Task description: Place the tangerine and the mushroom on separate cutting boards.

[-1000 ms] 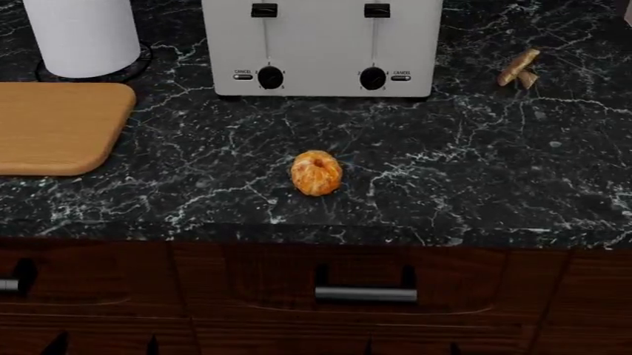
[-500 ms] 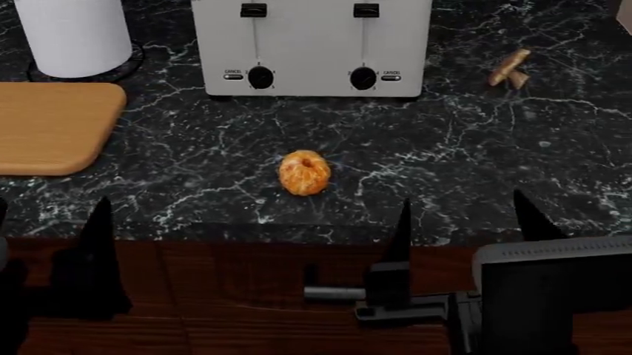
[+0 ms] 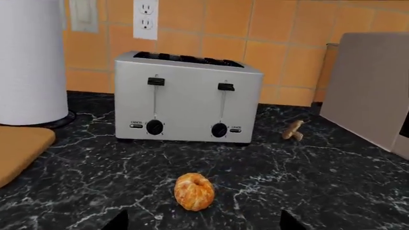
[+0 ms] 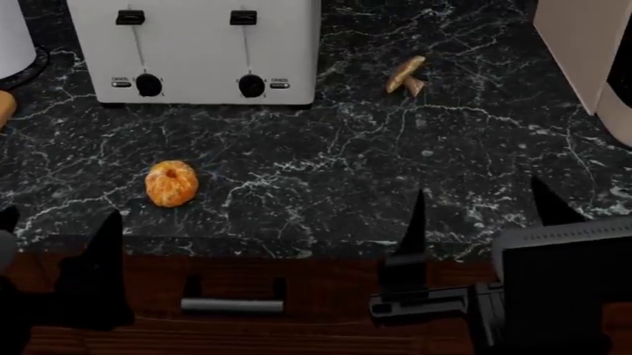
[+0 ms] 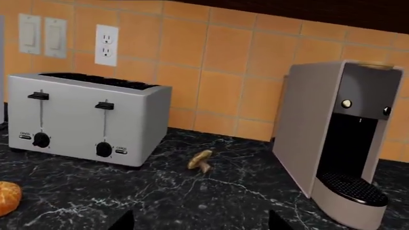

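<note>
Black marbled desk (image 4: pixel 395 170) with orange tile behind. Right claw (image 4: pixel 474 214): two dark fingertips set wide apart, nothing between them, hovering over the front edge. Left claw (image 4: pixel 55 222): one dark fingertip clear at the front edge, the other barely showing at the frame's edge; spread wide, holding nothing. In both wrist views only the fingertip ends show, well apart.

Outward from the left claw: tangerine (image 4: pixel 171 183) on bare desk near the front edge, in front of the toaster (image 4: pixel 197 44) and apart from it. Left wrist view shows the same tangerine (image 3: pixel 193 191) between the fingertip ends but further off.

Outward from the right claw: mushroom (image 4: pixel 406 74) lying tipped on bare desk, just right of the toaster, well back from the claw.

Right wrist view alone shows the coffee machine (image 5: pixel 338 143) in full, right of the mushroom (image 5: pixel 200 160); both wrist views show a wall outlet (image 5: pixel 106 45). Left wrist view shows the light cutting board (image 3: pixel 19 148) at its edge and a white paper-towel roll (image 3: pixel 32 62) behind it. Head view catches only a sliver of that board (image 4: pixel 5 107). Dark board not visible in any view.
</note>
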### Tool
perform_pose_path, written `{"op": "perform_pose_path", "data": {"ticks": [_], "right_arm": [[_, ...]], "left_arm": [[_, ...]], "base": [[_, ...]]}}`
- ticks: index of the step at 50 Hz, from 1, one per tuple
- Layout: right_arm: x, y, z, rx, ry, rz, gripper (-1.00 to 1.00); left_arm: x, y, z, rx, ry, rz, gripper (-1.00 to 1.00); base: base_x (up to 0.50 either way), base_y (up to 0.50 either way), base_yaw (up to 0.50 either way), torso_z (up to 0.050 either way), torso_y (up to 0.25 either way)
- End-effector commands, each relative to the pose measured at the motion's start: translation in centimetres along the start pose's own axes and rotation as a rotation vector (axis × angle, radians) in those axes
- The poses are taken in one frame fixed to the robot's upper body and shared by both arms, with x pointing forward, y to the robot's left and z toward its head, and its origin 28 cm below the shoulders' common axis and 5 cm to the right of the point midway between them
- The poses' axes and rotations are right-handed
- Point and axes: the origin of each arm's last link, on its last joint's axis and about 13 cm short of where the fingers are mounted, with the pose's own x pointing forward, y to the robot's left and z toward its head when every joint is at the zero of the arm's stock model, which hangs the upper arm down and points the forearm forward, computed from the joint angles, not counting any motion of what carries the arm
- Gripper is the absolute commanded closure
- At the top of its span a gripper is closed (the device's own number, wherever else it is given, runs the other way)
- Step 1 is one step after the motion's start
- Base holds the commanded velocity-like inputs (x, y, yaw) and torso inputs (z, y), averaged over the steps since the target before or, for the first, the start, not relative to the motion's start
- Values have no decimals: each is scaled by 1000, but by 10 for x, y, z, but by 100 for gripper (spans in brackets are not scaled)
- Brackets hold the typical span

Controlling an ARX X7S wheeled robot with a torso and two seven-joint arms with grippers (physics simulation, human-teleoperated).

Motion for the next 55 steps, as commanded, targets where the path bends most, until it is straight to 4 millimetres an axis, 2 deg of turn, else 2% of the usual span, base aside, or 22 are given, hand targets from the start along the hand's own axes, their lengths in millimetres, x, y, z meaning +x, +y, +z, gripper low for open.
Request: {"op": "perform_pose_path", "data": {"ticks": [1,8,12,20,30,33,41,44,50,55], "right_arm": [[-7,5,-6,30,8,12,-100],[-8,4,-8,19,27,-7,-100],[-8,6,-13,29,39,-13,-100],[-9,7,-9,31,28,-14,-100],[-11,3,-11,36,37,-29,-100],[-12,3,-13,36,41,-28,-100],[-13,3,-20,44,62,-27,-100],[-13,3,-23,47,67,-26,-100],[-13,5,-28,53,79,-21,-100],[-14,6,-31,57,87,-12,-100]], "left_arm": [[4,5,-2,-13,19,32,-100],[3,8,-4,-10,28,44,-100],[-1,10,-18,-33,56,54,-100],[-15,7,-38,-25,114,27,-100],[-21,6,-35,-14,117,16,-100],[-31,3,-43,-16,141,1,-100],[-35,1,-52,13,179,-17,-100],[-33,-1,-53,20,188,-16,-100],[-14,-5,-41,47,158,-20,-100],[-5,-6,-39,81,154,-7,-100]], "base": [[0,0,0,0,0],[195,0,0,0,0],[500,0,0,0,0],[500,0,0,0,0],[496,0,0,0,0],[72,0,0,0,0],[0,0,0,0,0],[0,0,0,0,0],[0,0,0,0,0],[0,0,0,0,0]]}}
